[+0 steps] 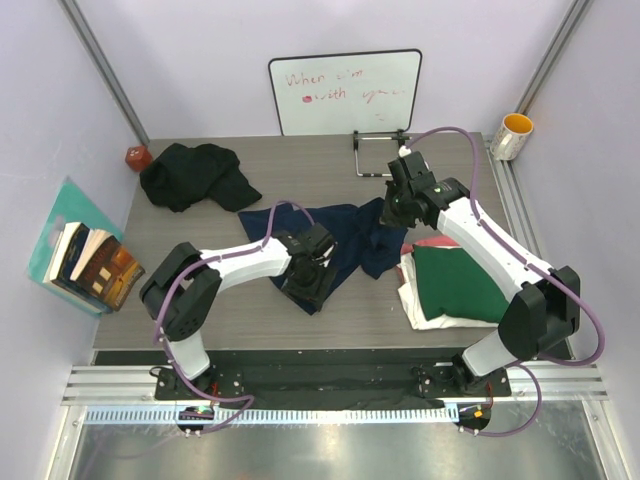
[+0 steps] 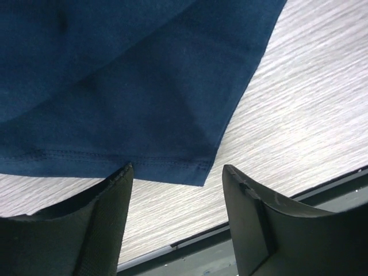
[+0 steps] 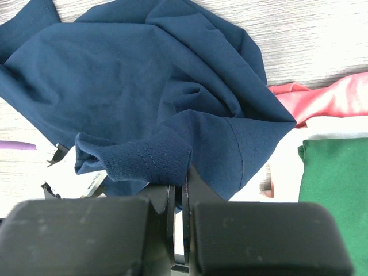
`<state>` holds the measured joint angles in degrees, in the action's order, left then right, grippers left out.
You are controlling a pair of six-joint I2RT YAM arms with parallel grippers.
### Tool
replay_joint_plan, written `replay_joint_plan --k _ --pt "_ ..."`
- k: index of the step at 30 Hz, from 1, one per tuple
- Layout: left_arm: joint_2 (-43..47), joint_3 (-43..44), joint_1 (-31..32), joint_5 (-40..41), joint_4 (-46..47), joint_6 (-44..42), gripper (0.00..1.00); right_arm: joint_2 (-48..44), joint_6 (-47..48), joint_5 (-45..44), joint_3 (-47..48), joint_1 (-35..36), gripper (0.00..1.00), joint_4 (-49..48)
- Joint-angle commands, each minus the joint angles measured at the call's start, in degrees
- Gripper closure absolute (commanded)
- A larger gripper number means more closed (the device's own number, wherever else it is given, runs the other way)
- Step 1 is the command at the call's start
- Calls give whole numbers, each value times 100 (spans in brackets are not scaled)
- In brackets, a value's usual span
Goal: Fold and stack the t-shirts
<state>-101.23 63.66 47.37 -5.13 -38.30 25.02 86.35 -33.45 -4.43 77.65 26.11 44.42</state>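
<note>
Here the right pincer (image 3: pixel 179 185) grips the navy t-shirt (image 3: pixel 144 86); left pincer (image 2: pixel 177 168) gapes.

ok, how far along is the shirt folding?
Roughly three of five look done: the green shirt sits folded on the cream-white shirt at the right, with the pink-red shirt peeking out of the same pile. In hand: the navy shirt, rumpled mid-table, pinched by the right gripper; the left gripper is open at its hem corner. Left: the black shirt, crumpled at the far left.
</note>
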Motion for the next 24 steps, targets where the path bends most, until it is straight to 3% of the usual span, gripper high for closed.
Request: replay_joint_plan --k 1,4,7,10,12,14,16,24 --pt "-142 -310 35 82 622 -5 39 -232 -39 38 -65 -79 99 -171" --pt "-309 -363 35 38 693 65 66 -346 -4 38 -109 -132 99 -110" --pt "-354 -476 35 -23 754 126 87 -417 14 47 -144 -203 99 -48" --pt "-318 -573 35 29 816 144 95 -391 40 65 -162 -255 99 -39" --pt "-336 -574 44 55 798 153 90 -364 41 144 -153 -273 99 -57" --pt "-292 -530 35 38 737 162 53 -347 40 179 -145 -264 99 -57" --pt "-99 -460 35 -32 684 179 33 -329 32 188 -145 -273 99 -57" --pt "96 -73 44 319 139 91 34 -276 5 249 -127 -290 99 -153"
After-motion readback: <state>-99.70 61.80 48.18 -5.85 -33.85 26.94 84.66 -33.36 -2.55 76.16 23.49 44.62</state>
